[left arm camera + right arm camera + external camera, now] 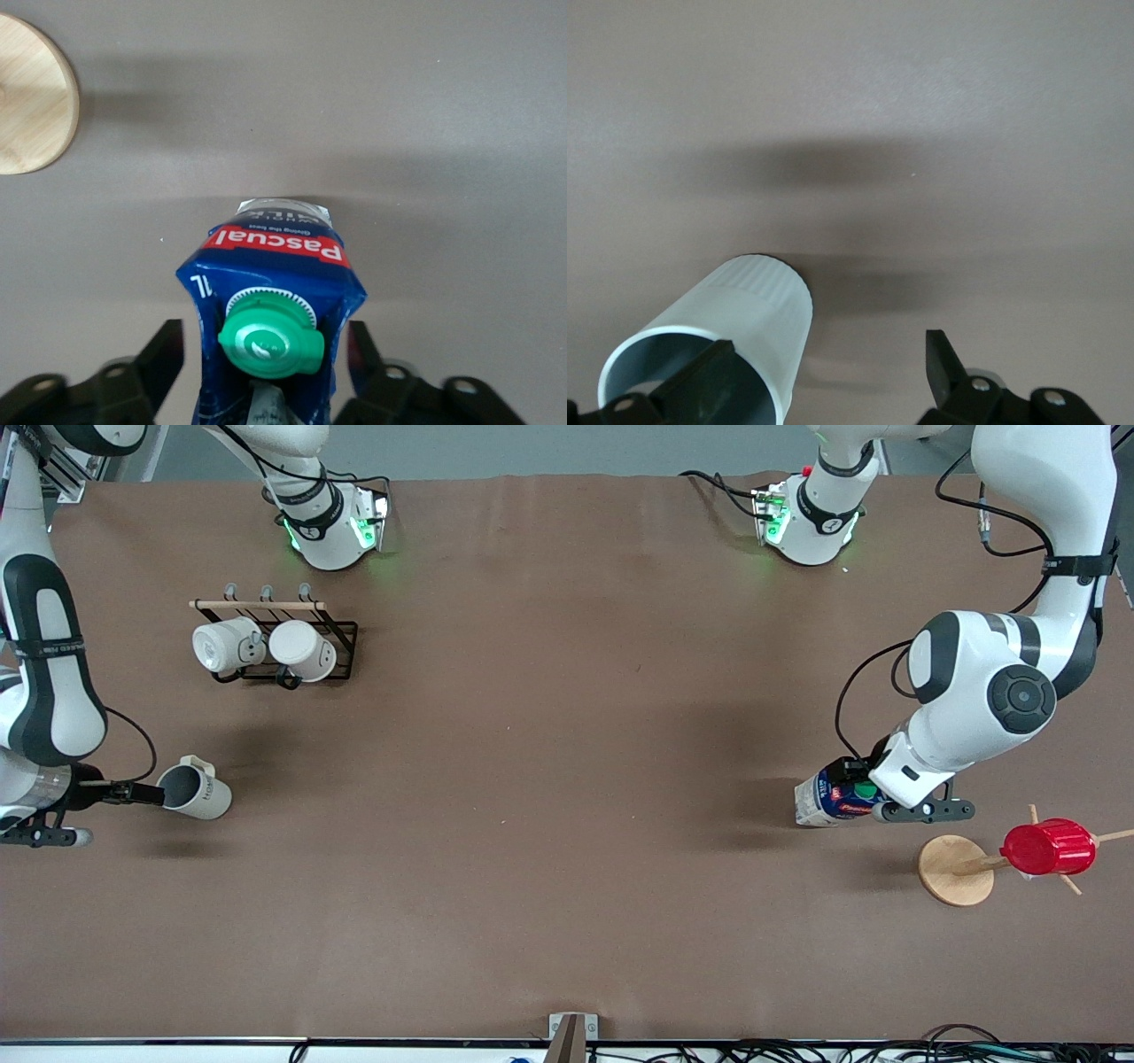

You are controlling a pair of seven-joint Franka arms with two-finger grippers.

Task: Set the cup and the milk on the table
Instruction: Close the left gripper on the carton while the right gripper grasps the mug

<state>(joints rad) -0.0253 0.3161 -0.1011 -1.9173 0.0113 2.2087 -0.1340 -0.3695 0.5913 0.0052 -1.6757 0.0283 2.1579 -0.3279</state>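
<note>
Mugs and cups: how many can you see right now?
4: two white mugs on the rack, the cup at the right gripper, the red cup on the wooden stand.
</note>
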